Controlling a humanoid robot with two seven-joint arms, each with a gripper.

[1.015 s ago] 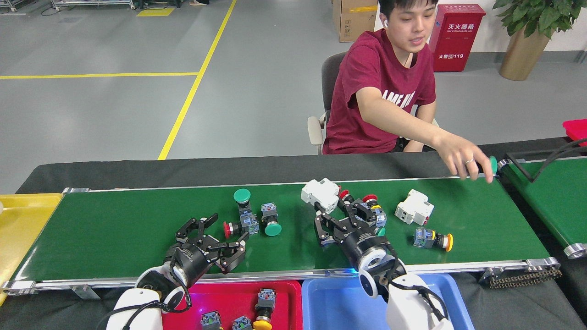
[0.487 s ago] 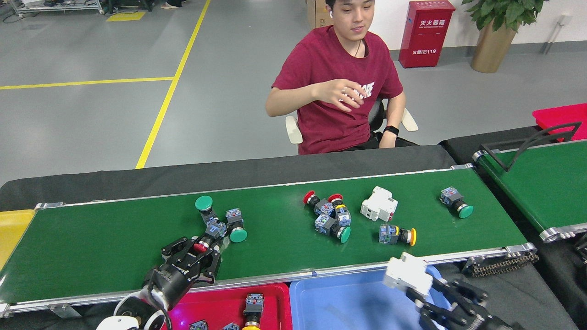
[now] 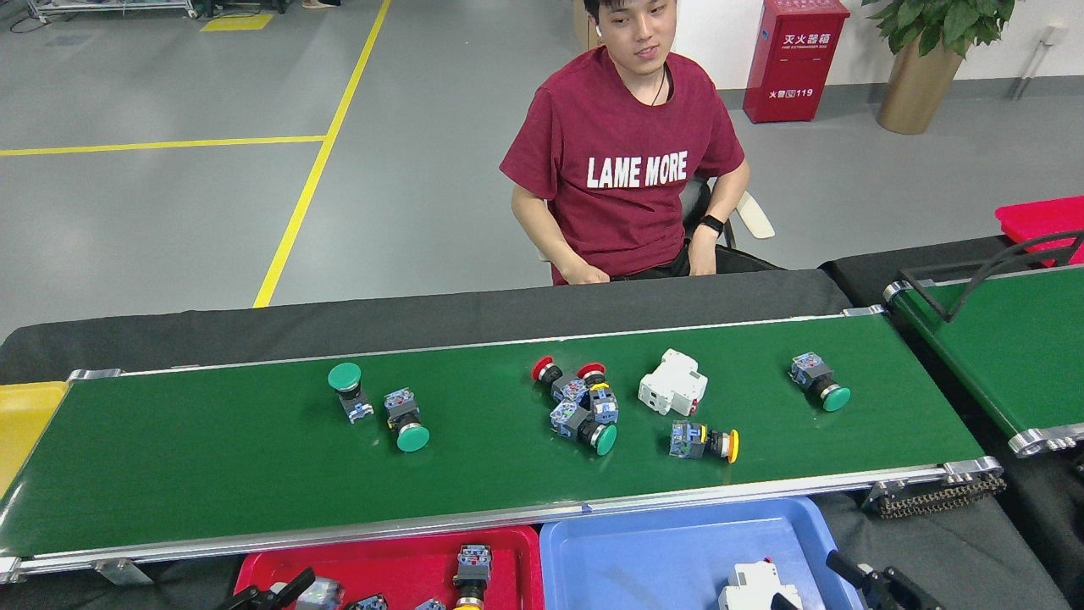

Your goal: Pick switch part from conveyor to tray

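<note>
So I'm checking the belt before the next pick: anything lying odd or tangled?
Yes: near mid-belt, three button switches lie piled against each other, hard to grip singly. The rest lie apart on the conveyor; nothing looks damaged or spilled.

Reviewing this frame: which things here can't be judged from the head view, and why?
- Left gripper: cut by bottom edge; open or shut unclear.
- Right gripper: dark, mostly cropped; state unclear.
- Red tray: contents cut by bottom edge.
- White breaker in the blue tray: partly cropped; released or not unclear.
- Switch cluster on the conveyor: parts overlap; count uncertain.
</note>
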